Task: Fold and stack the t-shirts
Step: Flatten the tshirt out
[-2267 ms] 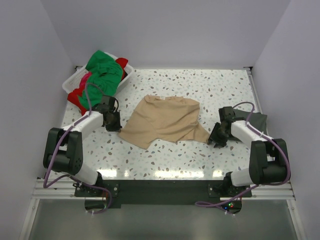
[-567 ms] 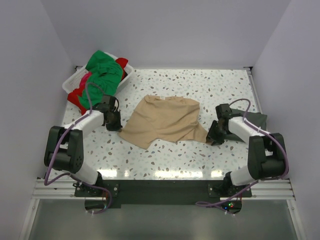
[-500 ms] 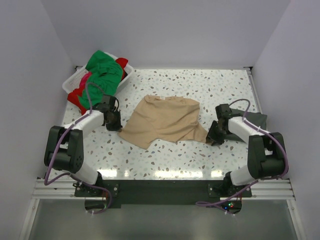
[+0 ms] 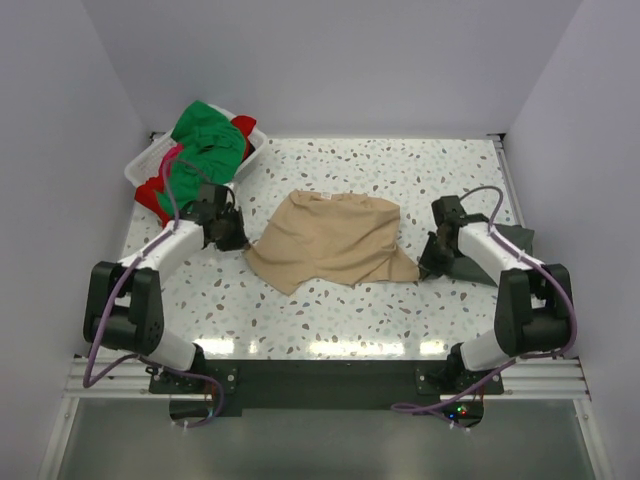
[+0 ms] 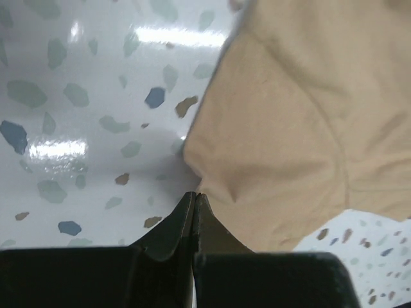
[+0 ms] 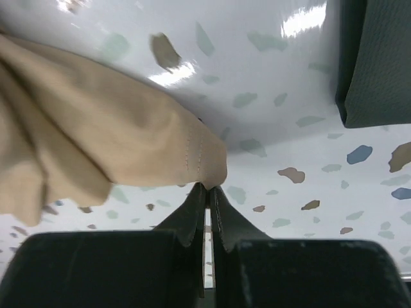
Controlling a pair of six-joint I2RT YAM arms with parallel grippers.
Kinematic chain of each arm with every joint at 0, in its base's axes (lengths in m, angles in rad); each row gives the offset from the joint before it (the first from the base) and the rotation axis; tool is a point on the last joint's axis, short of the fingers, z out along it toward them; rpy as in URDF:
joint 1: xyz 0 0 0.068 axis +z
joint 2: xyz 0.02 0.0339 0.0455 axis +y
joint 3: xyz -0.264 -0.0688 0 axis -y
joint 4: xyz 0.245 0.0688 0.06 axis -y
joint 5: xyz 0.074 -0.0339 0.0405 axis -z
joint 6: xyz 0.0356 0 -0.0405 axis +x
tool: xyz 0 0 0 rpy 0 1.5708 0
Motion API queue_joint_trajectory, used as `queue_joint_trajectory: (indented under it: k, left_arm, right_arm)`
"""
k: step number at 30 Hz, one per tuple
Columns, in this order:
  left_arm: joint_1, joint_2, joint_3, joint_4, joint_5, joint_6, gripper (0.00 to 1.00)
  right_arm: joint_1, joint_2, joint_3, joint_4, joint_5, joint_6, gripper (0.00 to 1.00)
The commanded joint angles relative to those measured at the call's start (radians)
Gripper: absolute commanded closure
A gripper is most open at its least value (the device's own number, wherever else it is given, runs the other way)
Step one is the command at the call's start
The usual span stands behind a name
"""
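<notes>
Pale walls on three sides; glossy speckled table; glare, probably overhead light

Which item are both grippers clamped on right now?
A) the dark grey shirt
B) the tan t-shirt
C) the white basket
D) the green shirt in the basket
B: in the wrist views the left gripper and the right gripper are each shut on an edge of the tan t-shirt.
</notes>
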Motion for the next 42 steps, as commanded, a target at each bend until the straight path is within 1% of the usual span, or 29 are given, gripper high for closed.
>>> queue_joint_trajectory:
  k: [1, 2, 3, 4, 5, 6, 7, 8, 10, 11, 12, 14, 16, 18, 19, 23, 25, 29, 31, 35, 37, 40, 42]
  left_arm:
    - [0.01, -0.077, 0.11, 0.152, 0.098, -0.083, 1.0]
    - [0.01, -0.073, 0.147, 0.157, 0.106, -0.091, 1.0]
    - [0.01, -0.062, 0.235, 0.158, 0.116, -0.098, 1.0]
    - [0.01, -0.056, 0.284, 0.158, 0.122, -0.114, 1.0]
    - [0.01, -0.05, 0.335, 0.158, 0.125, -0.121, 1.0]
    - [0.01, -0.041, 0.437, 0.166, 0.132, -0.129, 1.0]
    - [0.012, -0.036, 0.49, 0.172, 0.132, -0.146, 1.0]
    - [0.013, -0.033, 0.594, 0.178, 0.133, -0.157, 1.0]
    - [0.015, -0.019, 0.688, 0.19, 0.135, -0.193, 1.0]
    - [0.019, -0.017, 0.729, 0.21, 0.136, -0.207, 1.0]
    - [0.021, -0.019, 0.798, 0.224, 0.139, -0.221, 1.0]
    - [0.024, -0.034, 0.849, 0.268, 0.139, -0.258, 1.0]
    - [0.025, -0.069, 0.895, 0.293, 0.121, -0.278, 1.0]
    - [0.027, -0.118, 0.929, 0.319, 0.084, -0.283, 1.0]
    - [0.028, -0.134, 0.943, 0.321, 0.072, -0.275, 1.0]
    - [0.032, -0.194, 1.039, 0.302, 0.015, -0.244, 1.0]
    - [0.032, -0.227, 1.06, 0.305, -0.014, -0.231, 1.0]
    - [0.032, -0.246, 1.116, 0.312, -0.023, -0.221, 1.0]
    - [0.032, -0.235, 1.118, 0.325, -0.01, -0.221, 1.0]
    - [0.032, -0.171, 1.093, 0.353, 0.041, -0.23, 1.0]
    - [0.032, -0.097, 1.099, 0.361, 0.085, -0.232, 1.0]
    - [0.032, 0.024, 1.161, 0.351, 0.138, -0.221, 1.0]
    - [0.032, 0.118, 1.253, 0.31, 0.155, -0.211, 1.0]
  right_arm:
    - [-0.002, -0.03, 0.182, -0.086, 0.05, -0.005, 1.0]
    - [-0.006, -0.028, 0.281, -0.129, 0.056, -0.008, 1.0]
    - [-0.009, -0.024, 0.338, -0.152, 0.061, -0.017, 1.0]
    - [-0.011, -0.016, 0.396, -0.177, 0.077, -0.022, 1.0]
    - [-0.011, -0.008, 0.521, -0.226, 0.087, -0.028, 1.0]
    - [-0.013, 0.008, 0.585, -0.244, 0.094, -0.034, 1.0]
    - [-0.017, 0.018, 0.648, -0.263, 0.105, -0.035, 1.0]
    - [-0.019, 0.027, 0.772, -0.295, 0.107, -0.037, 1.0]
    - [-0.023, 0.051, 0.898, -0.326, 0.113, -0.034, 1.0]
    - [-0.025, 0.058, 1.019, -0.35, 0.122, -0.032, 1.0]
    - [-0.026, 0.061, 1.077, -0.359, 0.127, -0.029, 1.0]
    - [-0.025, 0.052, 1.209, -0.35, 0.13, -0.026, 1.0]
    - [-0.026, 0.007, 1.276, -0.32, 0.128, -0.034, 1.0]
    - [-0.025, -0.037, 1.287, -0.252, 0.137, -0.046, 1.0]
    - [-0.025, -0.089, 1.284, -0.228, 0.14, -0.054, 1.0]
    - [-0.025, -0.21, 1.256, -0.102, 0.154, -0.091, 1.0]
    - [-0.025, -0.266, 1.247, -0.061, 0.166, -0.109, 1.0]
    - [-0.025, -0.297, 1.264, -0.042, 0.19, -0.118, 1.0]
    - [-0.025, -0.295, 1.261, -0.034, 0.196, -0.121, 1.0]
    - [-0.025, -0.26, 1.186, -0.004, 0.246, -0.137, 1.0]
    - [-0.026, -0.222, 1.156, 0.013, 0.257, -0.141, 1.0]
    - [-0.025, -0.154, 1.115, 0.05, 0.256, -0.152, 1.0]
    - [-0.026, -0.122, 1.113, 0.07, 0.251, -0.16, 1.0]
